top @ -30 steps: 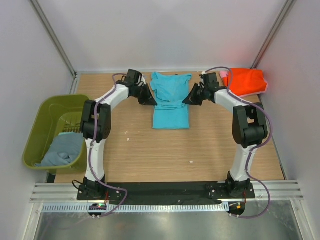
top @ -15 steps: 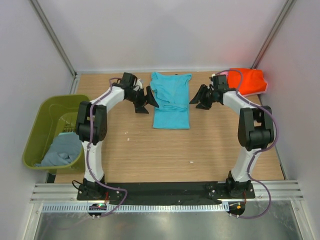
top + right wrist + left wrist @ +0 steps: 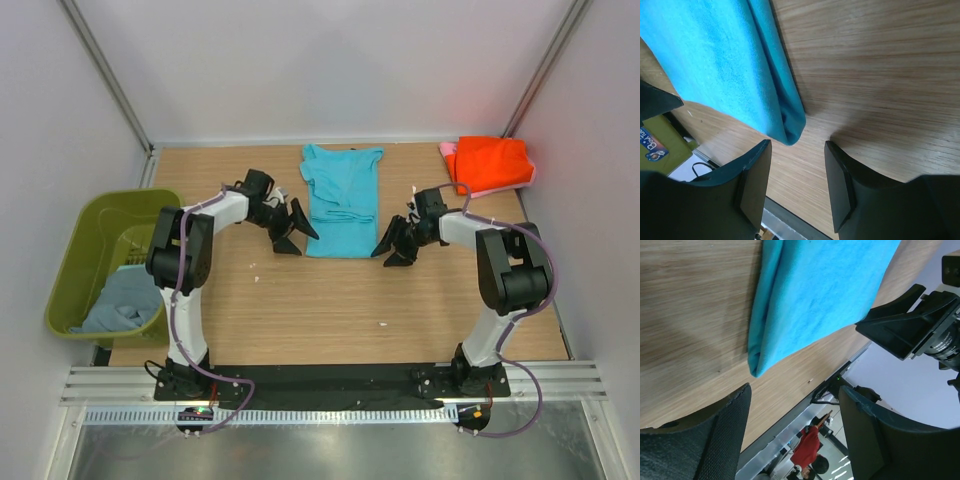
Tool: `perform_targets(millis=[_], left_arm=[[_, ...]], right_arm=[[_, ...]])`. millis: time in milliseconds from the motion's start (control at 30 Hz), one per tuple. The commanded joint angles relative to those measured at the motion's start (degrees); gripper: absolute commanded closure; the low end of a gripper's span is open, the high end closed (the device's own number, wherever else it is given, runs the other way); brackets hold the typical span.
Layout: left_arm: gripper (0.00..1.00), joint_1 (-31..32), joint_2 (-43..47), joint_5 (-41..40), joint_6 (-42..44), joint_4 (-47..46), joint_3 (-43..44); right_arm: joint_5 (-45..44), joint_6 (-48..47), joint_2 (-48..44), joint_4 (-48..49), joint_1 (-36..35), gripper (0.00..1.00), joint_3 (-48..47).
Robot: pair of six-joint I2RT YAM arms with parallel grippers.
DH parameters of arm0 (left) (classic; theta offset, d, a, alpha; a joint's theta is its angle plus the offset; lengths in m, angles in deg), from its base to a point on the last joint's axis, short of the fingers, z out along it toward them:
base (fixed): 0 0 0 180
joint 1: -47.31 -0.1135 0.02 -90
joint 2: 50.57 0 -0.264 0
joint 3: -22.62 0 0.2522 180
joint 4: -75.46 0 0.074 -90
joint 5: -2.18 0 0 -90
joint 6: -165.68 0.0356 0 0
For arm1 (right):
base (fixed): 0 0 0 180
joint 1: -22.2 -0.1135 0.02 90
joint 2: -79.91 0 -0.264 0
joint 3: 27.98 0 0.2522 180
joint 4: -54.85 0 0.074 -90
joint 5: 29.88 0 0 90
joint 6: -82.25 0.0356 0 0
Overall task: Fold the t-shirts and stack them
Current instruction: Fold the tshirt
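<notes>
Four shirts: turquoise shirt (image 3: 342, 200) mid-table (image 3: 300, 310), orange-red shirt (image 3: 490, 163) over pink shirt (image 3: 449, 151) far right, grey-blue shirt (image 3: 125, 298) in one bin (image 3: 90, 215). Left gripper (image 3: 293, 232) and right gripper (image 3: 390, 252), fingers apart and empty, flank the turquoise shirt's near corners

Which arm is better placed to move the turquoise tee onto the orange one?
Right, probably. The orange-red cloth t-shirt lies at the far right, on that arm's side, and the open right hand sits by the near-right corner of the bright turquoise cloth t-shirt.
</notes>
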Motion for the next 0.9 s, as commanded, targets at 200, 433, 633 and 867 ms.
perform_targets(millis=[200,433,633,867], left_arm=[[0.35,1.99,-2.21,3.65,-4.90,-6.14,-2.32],[0.37,2.08,-1.78,1.90,-2.89,-3.24,-3.02],[0.35,2.17,-1.69,-0.13,-2.44,-3.32,-3.20],[0.54,2.08,-4.59,-1.01,-1.47,-3.76,-1.44]], right_arm=[[0.34,2.33,-1.51,5.19,-0.68,0.48,1.58],[0.17,4.00,-0.20,8.27,-0.59,0.49,0.35],[0.08,4.17,1.74,8.53,-0.50,0.49,-1.67],[-0.01,3.82,2.97,8.18,-0.68,0.51,-2.11]])
